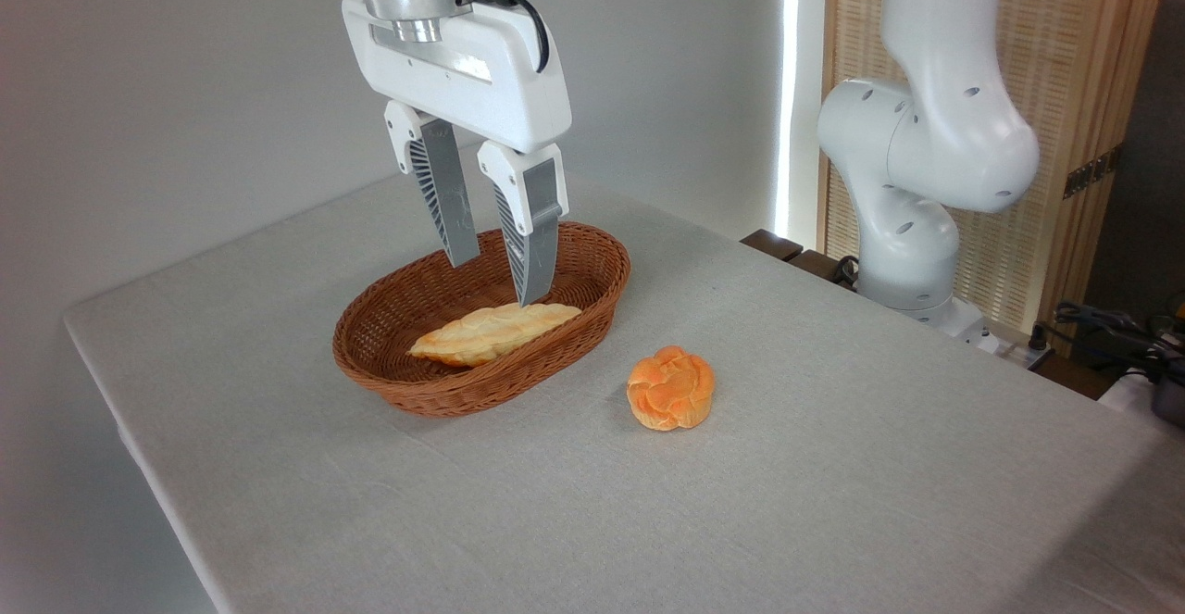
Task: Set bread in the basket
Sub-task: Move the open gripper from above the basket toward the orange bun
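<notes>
Grey table [833, 503]: bread [670, 388] beside basket [592, 304].

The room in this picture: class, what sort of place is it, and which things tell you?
Probably a robotics lab or test room: a white robot arm mounted beside a cloth-covered table, its gripper above a wicker basket, cables at right.

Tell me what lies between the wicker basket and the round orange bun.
Nothing: in the camera view, only bare grey tablecloth separates the basket from the bun. The long pale loaf lies inside the basket.
</notes>
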Available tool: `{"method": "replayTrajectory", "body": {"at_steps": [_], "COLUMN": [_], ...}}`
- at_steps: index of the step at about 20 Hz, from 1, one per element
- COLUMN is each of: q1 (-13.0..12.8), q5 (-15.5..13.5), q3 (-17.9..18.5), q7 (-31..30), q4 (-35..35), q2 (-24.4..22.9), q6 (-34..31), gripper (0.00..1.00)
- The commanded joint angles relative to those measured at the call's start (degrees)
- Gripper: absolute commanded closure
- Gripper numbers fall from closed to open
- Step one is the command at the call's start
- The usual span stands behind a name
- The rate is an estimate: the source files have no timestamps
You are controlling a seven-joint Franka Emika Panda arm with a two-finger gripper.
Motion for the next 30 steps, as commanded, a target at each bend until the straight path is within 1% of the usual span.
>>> {"method": "replayTrajectory", "body": {"at_steps": [1, 9, 12, 13, 15, 18, 20, 22, 23, 24, 25, 26, 28, 29, 30], "q1": [-0.3, -0.3, -0.3, -0.3, -0.3, -0.3, -0.5, -0.7, -1.2, -1.7, -1.9, -2.6, -2.9, -2.8, -2.8], "q5": [-0.3, -0.3, -0.3, -0.3, -0.3, -0.3, -0.2, 0.0, 0.7, 0.8, 0.8, 0.8, 0.9, 1.4, 3.4], "q3": [0.7, 0.3, 0.1, 0.0, -0.1, -1.1, -1.5, -1.5, -1.5, -1.2, -1.1, -1.0, -0.9, -0.8, -0.8], "q7": [0.8, 0.7, 0.8, 0.8, 0.9, 1.1, 1.5, 2.5, 3.5, 4.7, 5.6, 5.9, 5.9, 6.1, 6.1], "q4": [0.6, 0.2, -1.9, -3.1, -6.3, -13.1, -18.8, -25.6, -28.4, -30.5, -32.8, -35.3, -40.0, -41.6, -42.8], "q2": [0.4, 0.3, -0.6, -1.6, -3.4, -7.5, -11.0, -15.1, -16.7, -17.7, -18.5, -19.2, -19.4, -19.3, -19.2], "q6": [0.2, 0.3, 0.3, 0.5, 0.6, 0.8, 3.5, 8.0, 9.3, 10.1, 11.4, 13.8, 19.6, 21.5, 22.1], "gripper": [0.00, 0.00, 0.00, 0.00, 0.00, 0.00, 0.00, 0.00, 0.00, 0.00, 0.00, 0.00, 0.00, 0.00, 0.00]}}
